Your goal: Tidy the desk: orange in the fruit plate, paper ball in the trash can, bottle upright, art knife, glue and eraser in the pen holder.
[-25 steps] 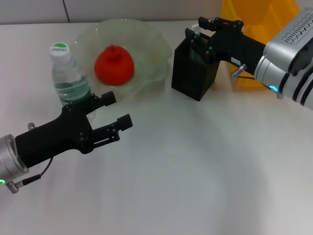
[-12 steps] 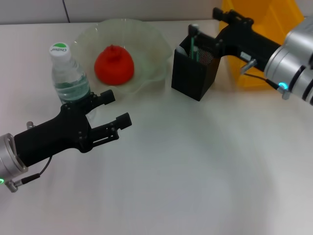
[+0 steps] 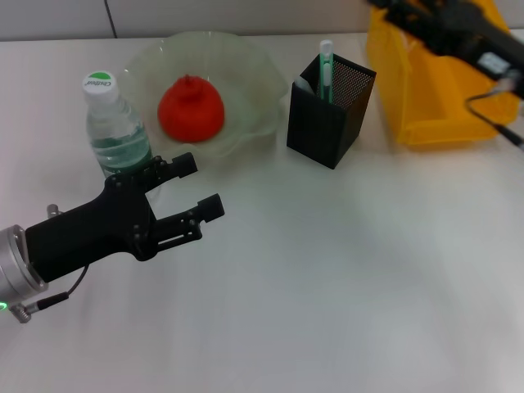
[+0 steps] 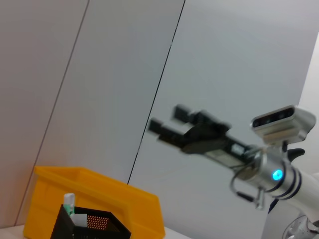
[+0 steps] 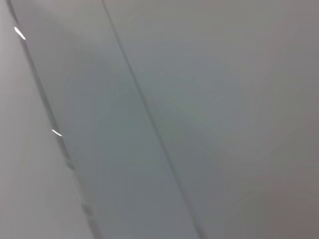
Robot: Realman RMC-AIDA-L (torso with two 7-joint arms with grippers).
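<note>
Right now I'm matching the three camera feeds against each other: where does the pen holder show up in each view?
Head view: the pen holder stands upper middle, between the fruit plate and the yellow bin.
Left wrist view: the pen holder sits at the bottom left, in front of the yellow bin.
Right wrist view: not in it; only a plain grey surface shows.
Shared landmark: the yellow bin.

White desk top (image 3: pixel 327 286), matte, evenly lit. Behind it a pale grey panelled wall (image 4: pixel 224 59) with thin dark vertical seams (image 4: pixel 159 94).
</note>
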